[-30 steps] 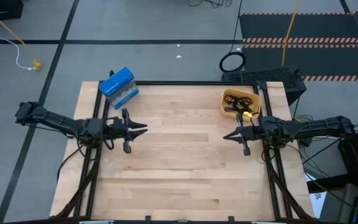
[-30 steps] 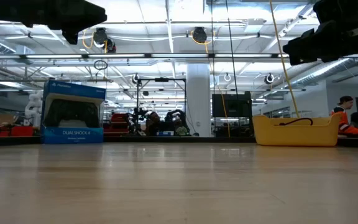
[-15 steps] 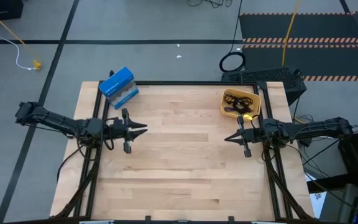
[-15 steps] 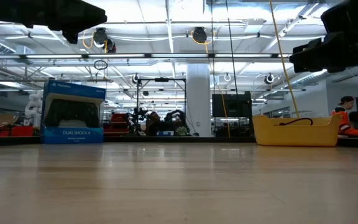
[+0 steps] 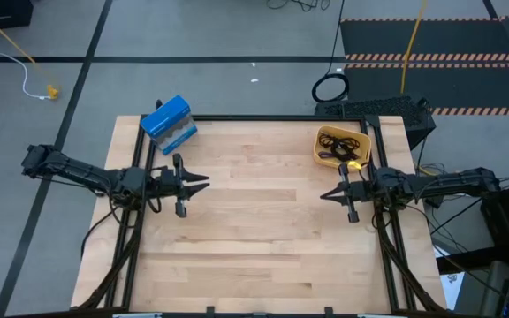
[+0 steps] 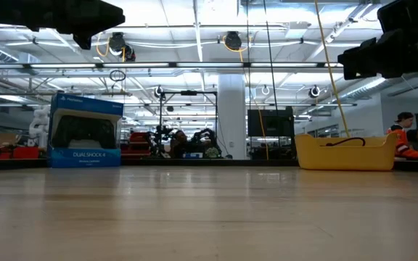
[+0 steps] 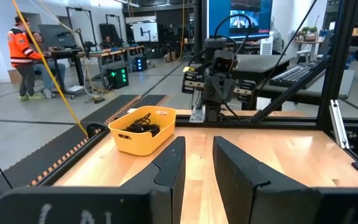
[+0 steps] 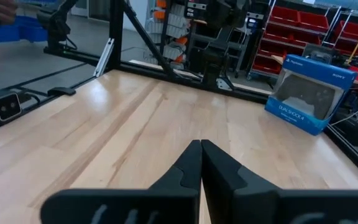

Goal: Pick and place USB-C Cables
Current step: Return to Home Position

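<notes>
Two arms hang above one wooden table [image 5: 263, 247], left gripper [image 5: 200, 183] parted and empty, right gripper [image 5: 325, 195] pinched closed on nothing, while the USB-C Cables [image 5: 340, 144] lie inside the single yellow bin [image 5: 319, 152], a dark tangle too knotted to count.

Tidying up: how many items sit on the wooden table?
2: a blue cardboard controller box at the far-left corner; a yellow plastic bin of tangled cables at the far right.

bin [image 5: 319, 150] — yellow | cables [image 5: 340, 144] — black | box [image 5: 168, 124]: blue (white lettering) | table [image 5: 263, 238]: pale wood, plank-striped
</notes>
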Controlling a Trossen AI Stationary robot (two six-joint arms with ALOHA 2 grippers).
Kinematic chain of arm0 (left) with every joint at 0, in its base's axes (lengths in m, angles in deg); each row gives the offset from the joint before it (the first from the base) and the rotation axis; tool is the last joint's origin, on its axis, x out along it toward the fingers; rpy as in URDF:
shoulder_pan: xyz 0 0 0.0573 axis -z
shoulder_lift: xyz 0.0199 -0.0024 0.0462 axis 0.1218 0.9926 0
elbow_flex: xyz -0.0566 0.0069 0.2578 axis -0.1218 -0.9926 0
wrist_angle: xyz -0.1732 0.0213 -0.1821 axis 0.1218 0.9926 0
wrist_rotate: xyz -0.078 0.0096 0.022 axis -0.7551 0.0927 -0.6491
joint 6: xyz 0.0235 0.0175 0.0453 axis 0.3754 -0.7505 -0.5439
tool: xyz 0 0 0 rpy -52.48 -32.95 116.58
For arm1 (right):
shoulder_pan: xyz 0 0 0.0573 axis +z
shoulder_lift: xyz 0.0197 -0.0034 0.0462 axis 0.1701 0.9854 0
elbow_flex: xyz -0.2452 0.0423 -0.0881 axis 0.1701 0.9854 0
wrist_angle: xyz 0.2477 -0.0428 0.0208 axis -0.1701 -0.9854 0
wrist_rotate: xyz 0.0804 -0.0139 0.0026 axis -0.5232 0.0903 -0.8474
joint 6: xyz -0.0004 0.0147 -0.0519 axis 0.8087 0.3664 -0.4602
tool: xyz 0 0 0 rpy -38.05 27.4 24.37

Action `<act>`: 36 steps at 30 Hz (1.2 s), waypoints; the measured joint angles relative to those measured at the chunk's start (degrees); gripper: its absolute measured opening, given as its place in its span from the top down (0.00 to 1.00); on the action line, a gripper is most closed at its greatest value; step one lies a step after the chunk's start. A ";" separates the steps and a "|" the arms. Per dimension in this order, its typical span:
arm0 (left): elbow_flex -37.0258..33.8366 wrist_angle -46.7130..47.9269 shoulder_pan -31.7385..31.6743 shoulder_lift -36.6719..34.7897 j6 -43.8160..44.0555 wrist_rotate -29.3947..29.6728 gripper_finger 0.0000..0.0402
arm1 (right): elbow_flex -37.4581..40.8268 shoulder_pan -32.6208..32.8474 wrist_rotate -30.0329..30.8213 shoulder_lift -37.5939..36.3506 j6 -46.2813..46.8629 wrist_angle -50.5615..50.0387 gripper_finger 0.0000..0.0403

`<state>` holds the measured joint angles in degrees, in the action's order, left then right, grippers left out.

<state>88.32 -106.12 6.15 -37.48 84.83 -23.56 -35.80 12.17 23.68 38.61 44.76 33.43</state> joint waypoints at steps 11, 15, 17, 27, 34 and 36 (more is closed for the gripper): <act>0.00 0.02 0.00 0.00 0.02 0.00 0.79 | 0.00 0.00 0.01 0.00 -0.23 1.89 1.00; 0.00 0.02 0.00 0.00 0.05 -0.02 0.79 | 1.39 0.00 0.02 -0.02 -0.19 4.78 1.00; 0.00 0.02 0.00 0.00 0.07 -0.04 0.79 | 3.39 0.00 0.02 -0.06 0.00 8.83 1.00; 0.00 0.02 0.00 0.00 0.13 -0.05 0.79 | 5.03 -1.68 0.10 -3.47 -0.35 11.07 1.00; 0.00 -0.04 0.00 0.00 0.41 -0.04 0.79 | 5.12 -2.58 -0.02 -8.95 -0.35 5.49 1.00; 0.00 -0.04 0.01 0.00 0.44 -0.04 0.79 | 5.14 -2.82 -0.04 -10.69 -0.18 4.10 1.00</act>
<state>88.32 -106.17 6.16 -37.48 85.26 -23.61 -30.67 9.35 23.65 27.93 44.59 37.53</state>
